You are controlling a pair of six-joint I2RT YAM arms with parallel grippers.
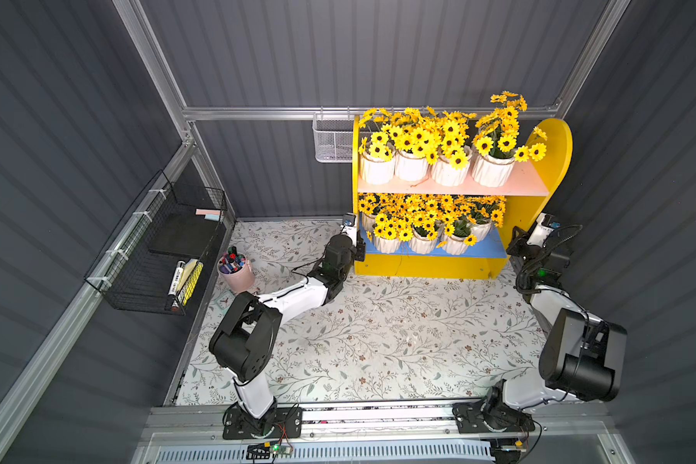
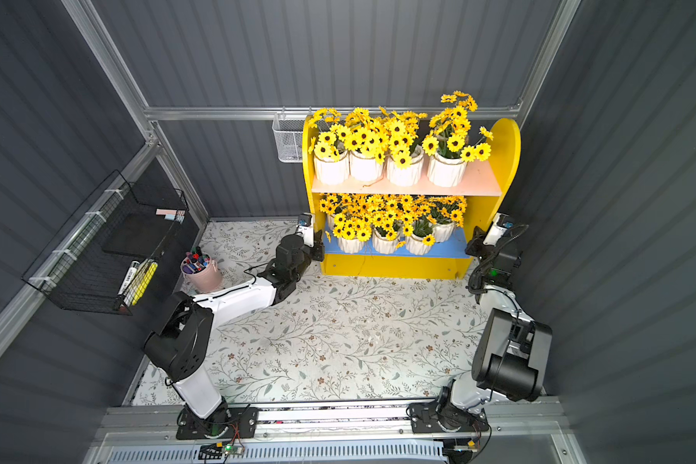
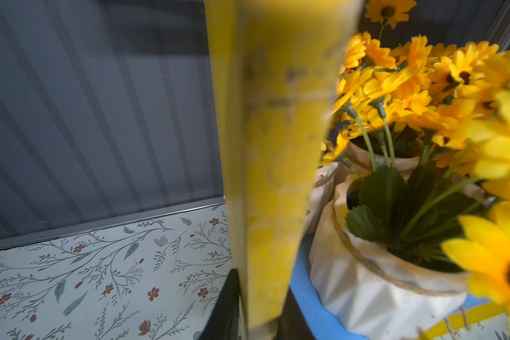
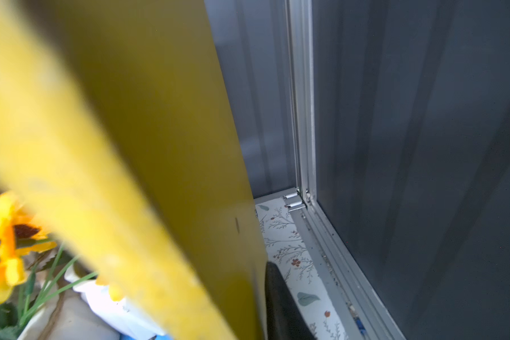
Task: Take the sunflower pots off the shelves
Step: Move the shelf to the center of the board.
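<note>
Left gripper (image 1: 361, 246) clamped on one side panel of shelves (image 1: 426, 266), right gripper (image 1: 514, 241) clamped on opposite panel. Sunflower pots (image 1: 411, 165) crowd both boards. Risk: uneven pull tilts unit, pots slide and topple onto table (image 1: 378, 341); thin-edge grip could slip.

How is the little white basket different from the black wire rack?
The white mesh basket is small and fine-meshed; the black wire rack is bigger, with open squares. The basket hangs right beside the shelves; the rack hangs far from them. The rack holds a marker and sticky notes; nothing shows in the basket. Both hang from metal rails.
</note>
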